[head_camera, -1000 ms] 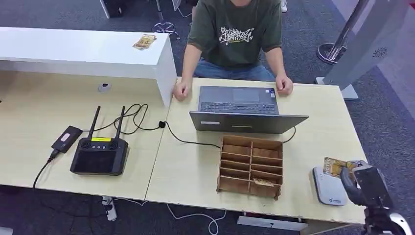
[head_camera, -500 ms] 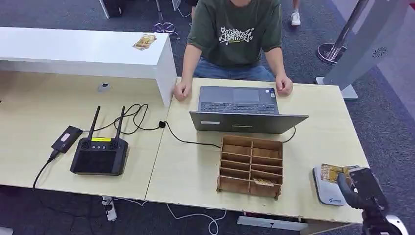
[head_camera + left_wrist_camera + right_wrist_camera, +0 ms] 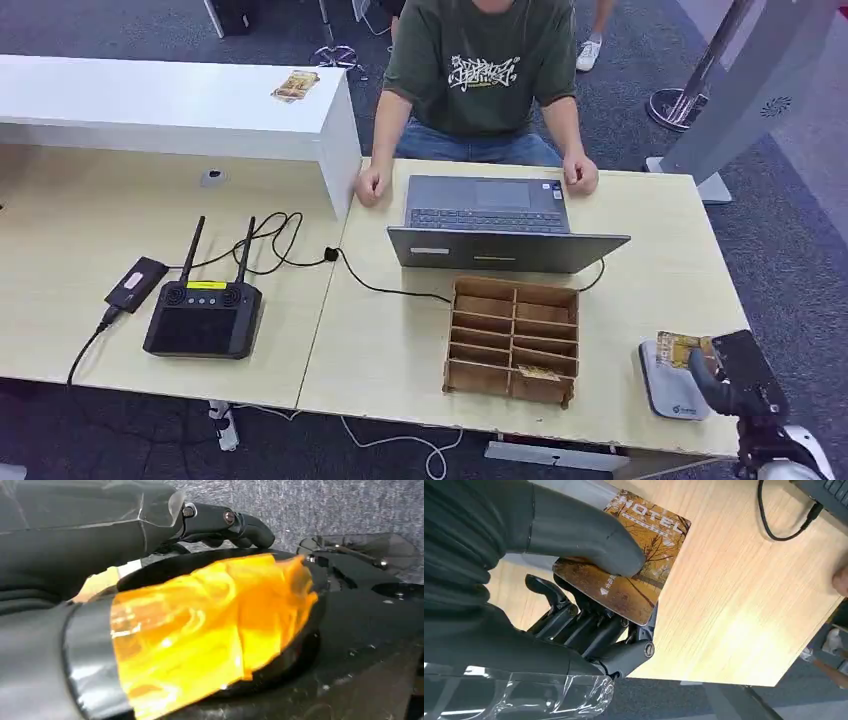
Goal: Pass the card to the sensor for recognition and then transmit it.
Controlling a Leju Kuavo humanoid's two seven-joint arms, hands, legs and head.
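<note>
A hotel card (image 3: 680, 347) with an orange autumn picture is pinched in my right hand (image 3: 730, 375) near the table's front right corner. The card hangs over the far end of the flat white sensor pad (image 3: 670, 388); whether it touches the pad I cannot tell. In the right wrist view the thick thumb (image 3: 579, 535) presses the card (image 3: 649, 565) against the dark fingers (image 3: 594, 625) beneath it, above the light wood table (image 3: 734, 610). My left hand (image 3: 225, 522) hangs by my side over grey carpet, its dark fingers stretched out with nothing in them.
A wooden slotted box (image 3: 512, 338) with one card (image 3: 538, 372) in a front slot stands left of the sensor. Behind it is an open laptop (image 3: 497, 220) with a seated person (image 3: 470, 60), both hands on the table. A black controller (image 3: 203, 318) and cables lie left.
My right hand has carried the card slightly left and down, from beside the sensor's far edge to over it. Nothing else on the table moved.
</note>
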